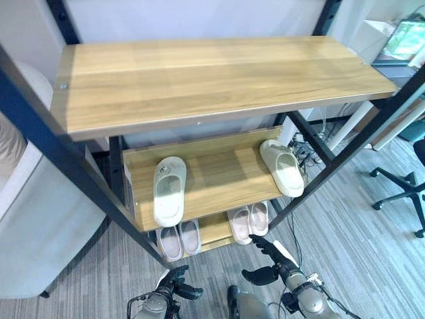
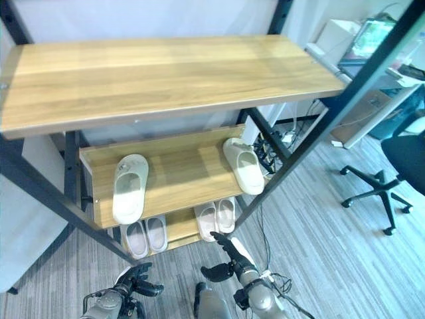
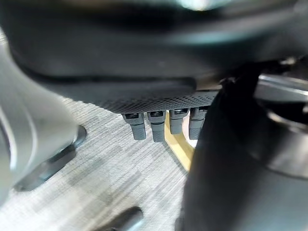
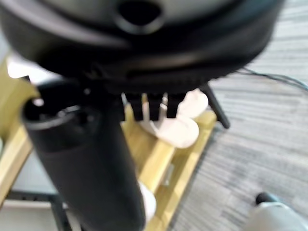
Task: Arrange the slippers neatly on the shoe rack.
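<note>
A shoe rack (image 1: 219, 80) with three wooden shelves stands in front of me. One pale cream slipper (image 1: 169, 190) lies at the left of the middle shelf, and its mate (image 1: 283, 167) lies far off at the right end, angled. On the bottom shelf sit two pairs of pinkish-white slippers, one to the left (image 1: 179, 239) and one to the right (image 1: 249, 222); the right pair also shows as slippers (image 4: 182, 129) in the right wrist view. My left hand (image 1: 174, 287) and right hand (image 1: 271, 264) hang low before the rack, fingers relaxed and holding nothing.
Black metal posts (image 1: 60, 156) frame the rack, and its top shelf is bare. A large pale rounded object (image 1: 36, 219) stands to the left. An office chair base (image 1: 406, 191) and loose cables (image 1: 307, 157) lie to the right on the grey floor.
</note>
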